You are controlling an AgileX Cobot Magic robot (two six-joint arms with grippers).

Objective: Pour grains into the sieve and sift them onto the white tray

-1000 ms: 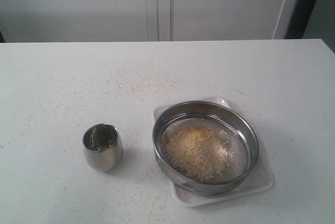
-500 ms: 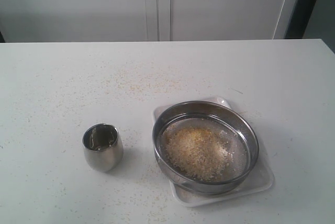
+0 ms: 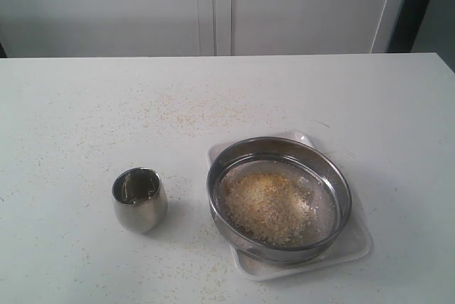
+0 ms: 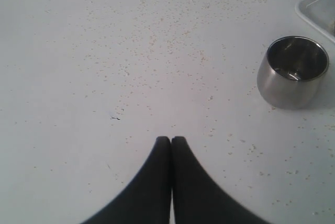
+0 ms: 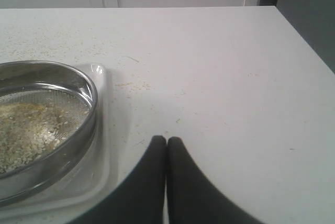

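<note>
The wide steel sieve [image 3: 279,199] rests on the white tray [image 3: 359,243] at the front right of the table. A heap of pale and yellow grains [image 3: 264,206] lies on its mesh. The right wrist view shows the sieve [image 5: 78,130], grains [image 5: 29,130] and tray [image 5: 102,130] beside my right gripper [image 5: 166,140], which is shut and empty over bare table. My left gripper [image 4: 170,140] is shut and empty, some way from the small steel cup [image 4: 292,72]. Neither gripper appears in the exterior view.
The small steel cup [image 3: 139,199] stands upright and looks empty, left of the tray. Sparse crumbs [image 3: 192,114] are scattered over the white table. The table's far edge [image 3: 227,56] meets white cabinet doors; its right edge [image 5: 303,35] shows in the right wrist view.
</note>
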